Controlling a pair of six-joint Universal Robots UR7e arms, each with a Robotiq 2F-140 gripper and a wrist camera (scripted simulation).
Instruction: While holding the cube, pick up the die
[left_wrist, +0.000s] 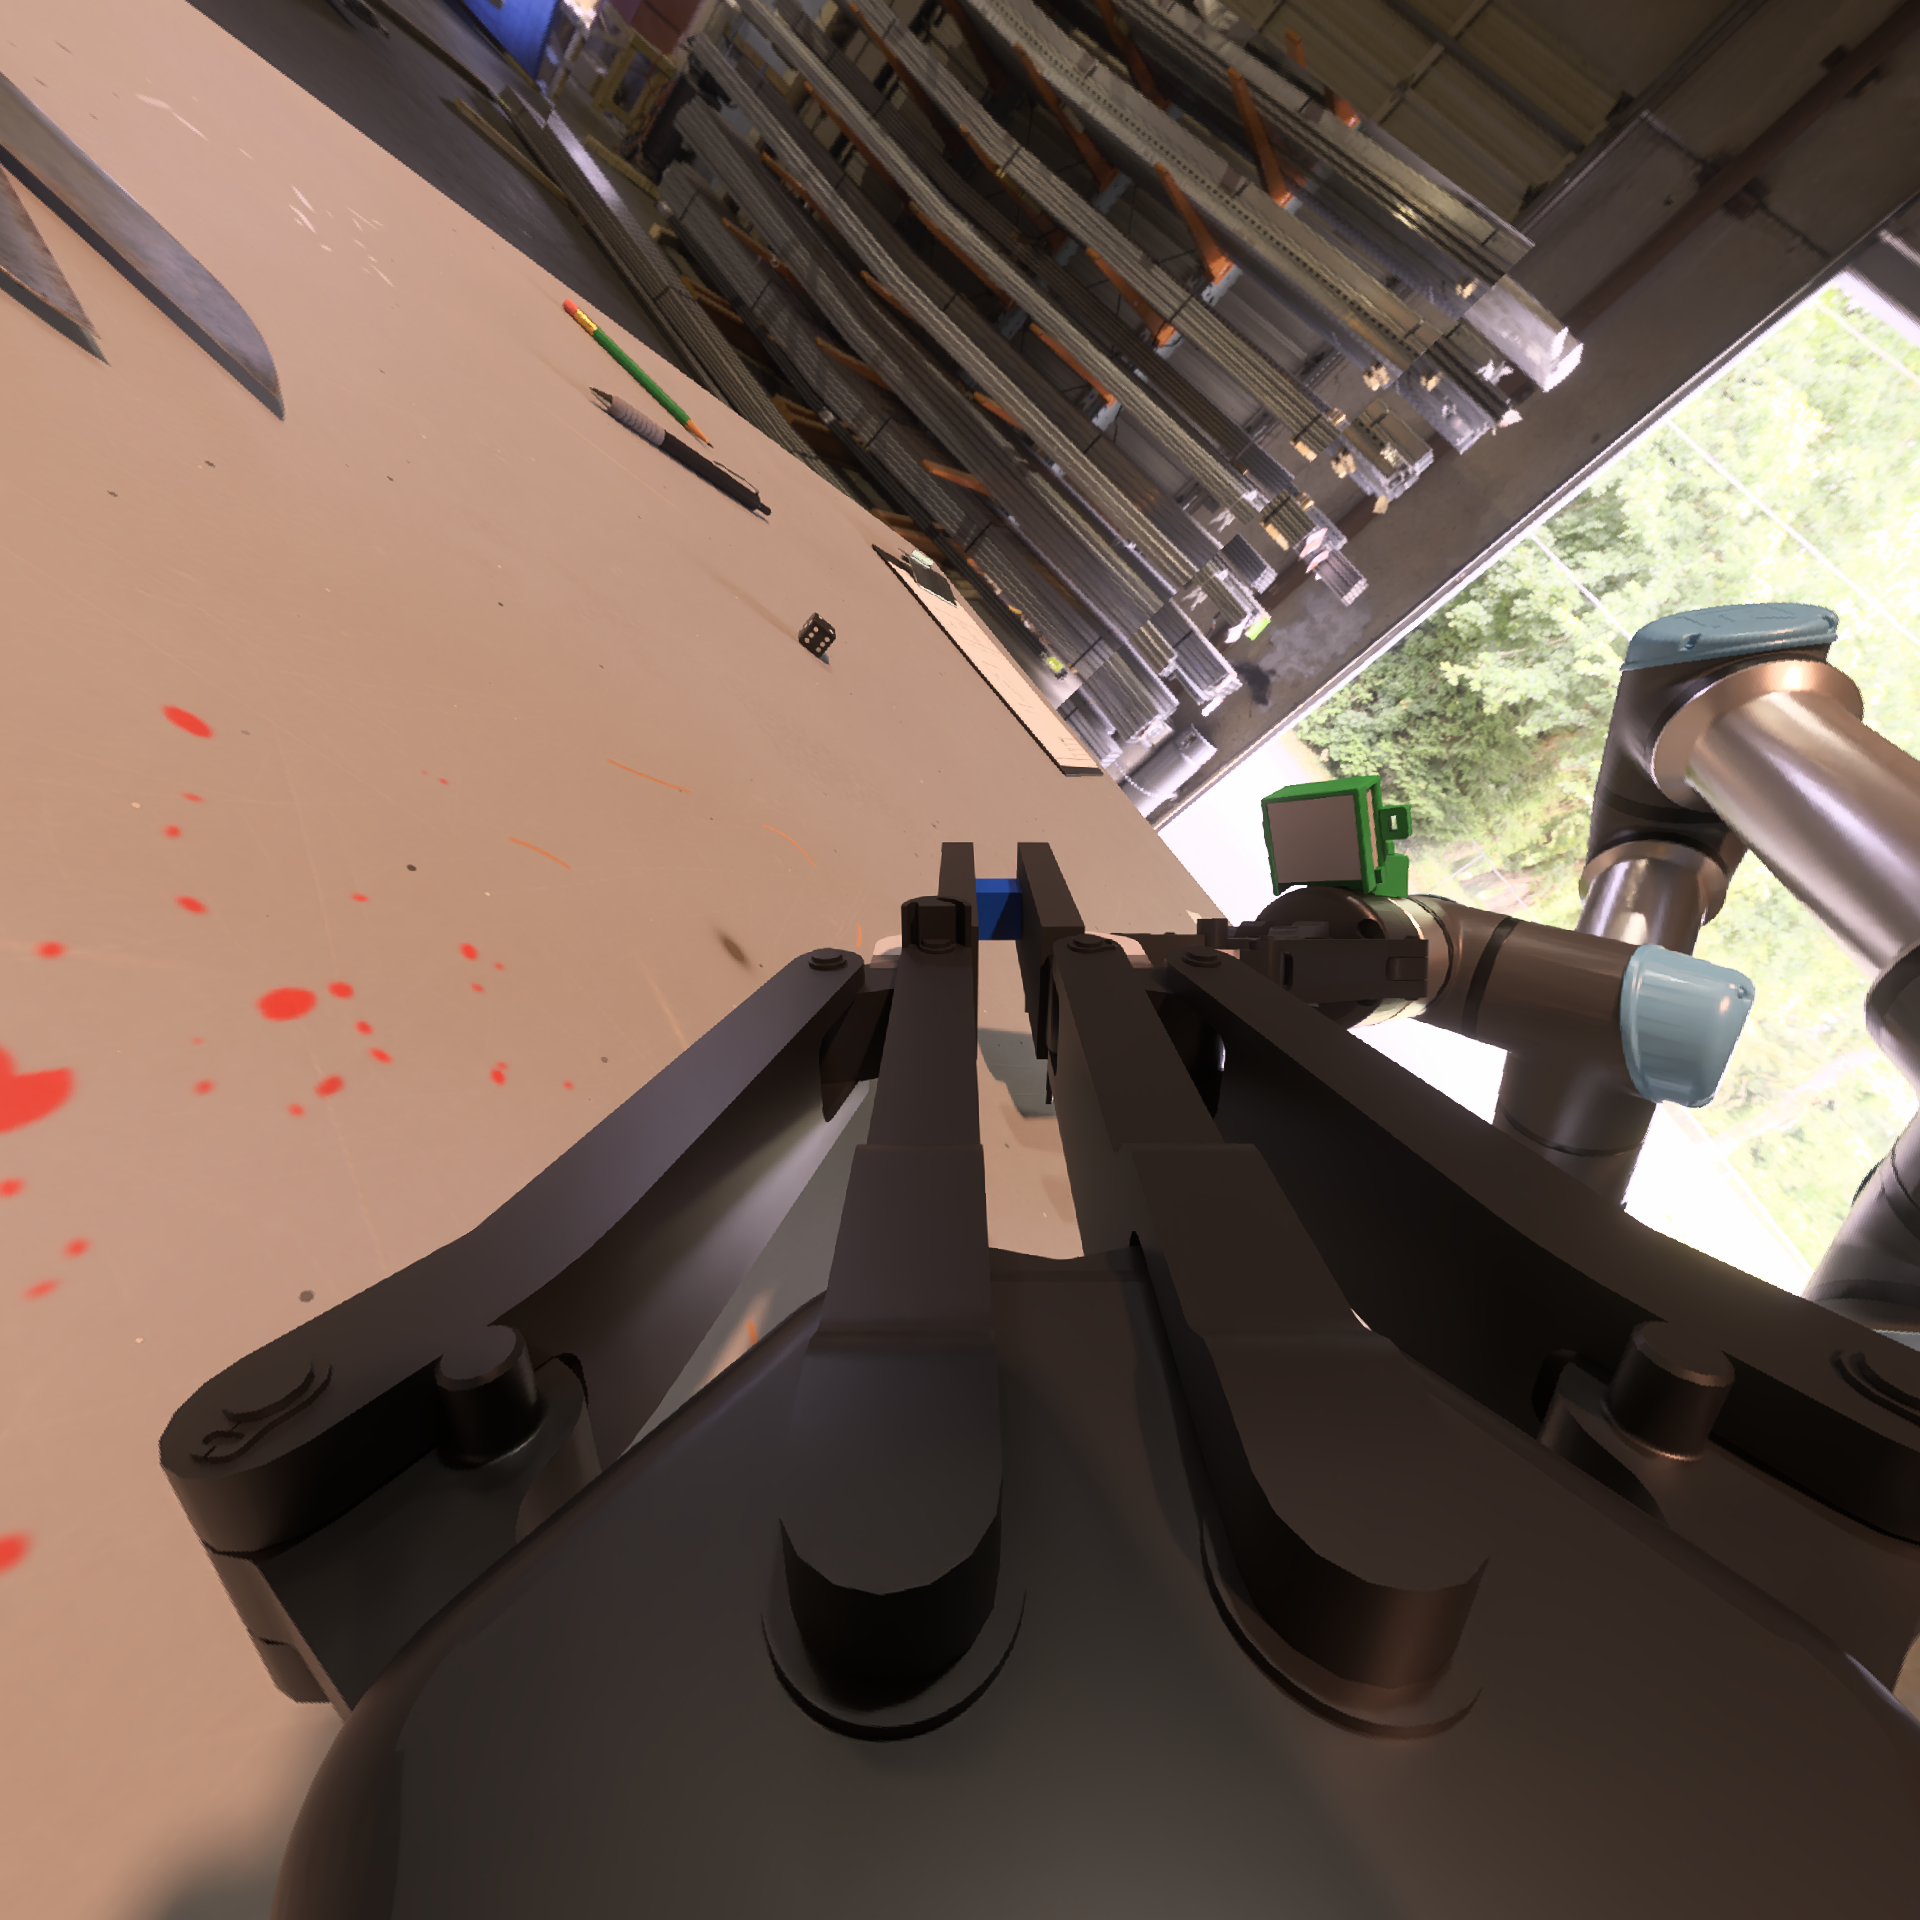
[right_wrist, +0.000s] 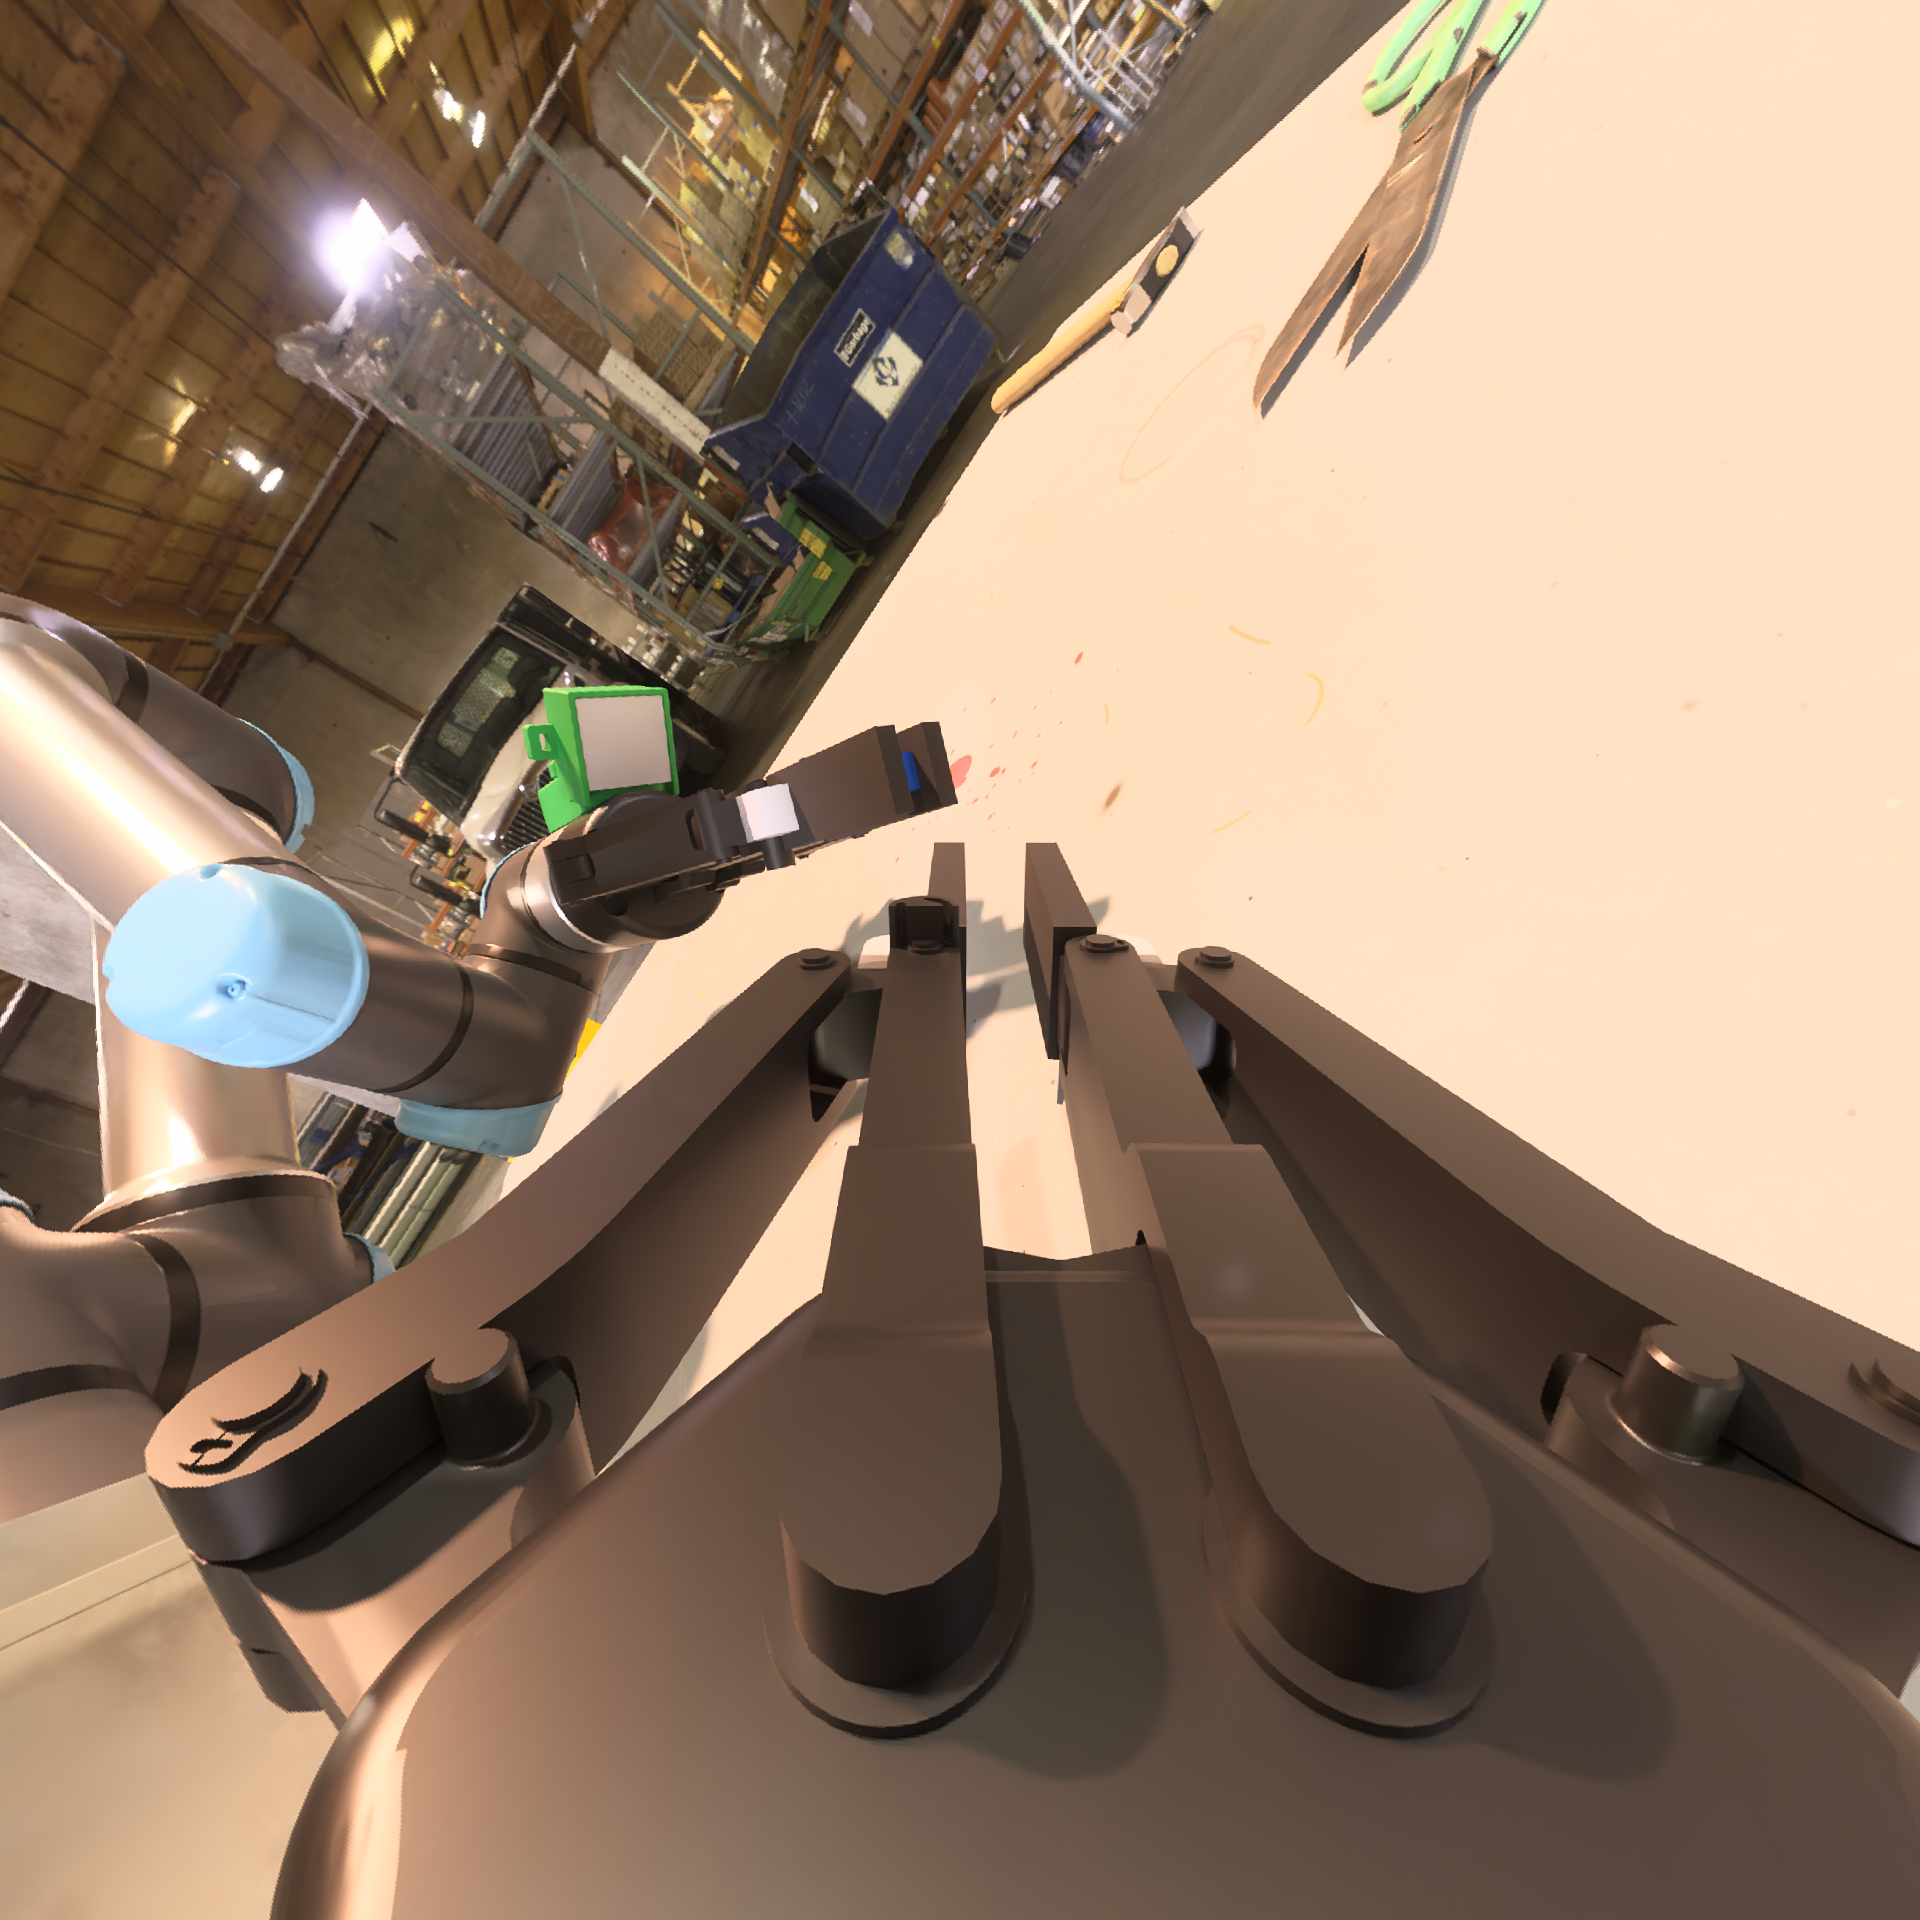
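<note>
My left gripper (left_wrist: 997, 868) is shut on a small blue cube (left_wrist: 1000, 912) and holds it just above the tan table (left_wrist: 468, 644). The same grip shows from the side in the right wrist view, with the cube (right_wrist: 911, 772) between the left gripper's pads. A black die with white pips (left_wrist: 817, 634) lies on the table ahead of the left gripper, near the far edge. My right gripper (right_wrist: 992, 873) is empty, its jaws a narrow gap apart, low over the table beside the left gripper. The die is not in the right wrist view.
A green pencil (left_wrist: 634, 364) and a black pen (left_wrist: 681, 452) lie beyond the die. A flat card (left_wrist: 987, 665) sits at the table edge. Scissors (right_wrist: 1361, 239) and a wooden-handled tool (right_wrist: 1091, 322) lie far off. Red paint spots (left_wrist: 286, 1003) mark the table.
</note>
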